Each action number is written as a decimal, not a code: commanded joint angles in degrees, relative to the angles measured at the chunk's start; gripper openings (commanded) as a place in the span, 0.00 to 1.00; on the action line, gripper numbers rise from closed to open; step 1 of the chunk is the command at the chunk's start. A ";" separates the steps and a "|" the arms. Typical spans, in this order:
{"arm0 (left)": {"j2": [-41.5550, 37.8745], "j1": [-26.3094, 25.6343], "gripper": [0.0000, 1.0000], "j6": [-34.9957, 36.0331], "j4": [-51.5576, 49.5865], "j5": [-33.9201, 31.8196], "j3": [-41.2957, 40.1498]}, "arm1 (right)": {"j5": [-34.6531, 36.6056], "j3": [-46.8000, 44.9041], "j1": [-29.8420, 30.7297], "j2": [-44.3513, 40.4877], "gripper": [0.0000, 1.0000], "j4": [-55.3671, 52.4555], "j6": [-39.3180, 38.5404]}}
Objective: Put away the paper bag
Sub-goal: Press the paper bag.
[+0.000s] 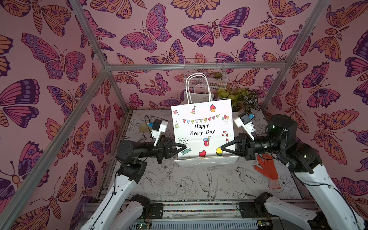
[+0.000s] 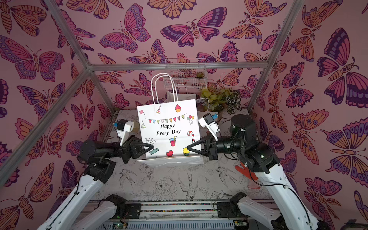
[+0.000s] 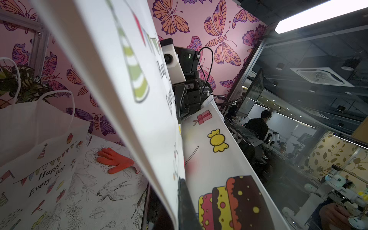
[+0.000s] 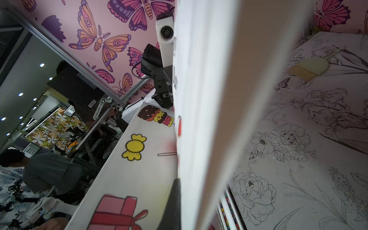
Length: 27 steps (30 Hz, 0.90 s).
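The paper bag [image 1: 202, 127] is held upright above the table [image 1: 189, 185], near the orange glove [image 1: 266, 169]. Its lower side edges are pinched between closed jaws. The right gripper [image 1: 221, 149] is on the edge nearest the glove, and the left gripper [image 1: 184, 148] is on the far edge. A second bag [image 1: 201, 98] is seen behind it.
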 commanded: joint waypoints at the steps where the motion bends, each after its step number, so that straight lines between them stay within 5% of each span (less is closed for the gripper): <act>1: 0.06 0.19 0.19 0.40 0.77 -0.47 -0.73 | 1.84 0.92 0.49 -0.21 0.00 -3.20 -2.61; 3: 0.69 0.12 0.36 0.16 0.66 1.22 -0.83 | 2.42 1.94 0.51 -0.22 0.00 -3.17 -2.79; 6: 1.09 -0.27 0.47 0.30 0.77 3.33 -1.10 | 3.54 2.90 0.56 -0.46 0.00 -2.01 -2.50; 17: 0.42 -1.37 0.49 2.02 0.66 4.86 -1.95 | 4.06 5.02 0.48 2.14 0.00 2.10 -1.00; 23: 1.97 -2.69 0.43 2.68 0.65 4.75 -1.37 | 5.43 5.65 0.37 0.74 0.00 2.15 -0.93; 27: 2.13 -3.23 0.19 3.06 0.68 4.66 -1.27 | 5.88 4.44 0.37 -0.15 0.00 2.90 -0.26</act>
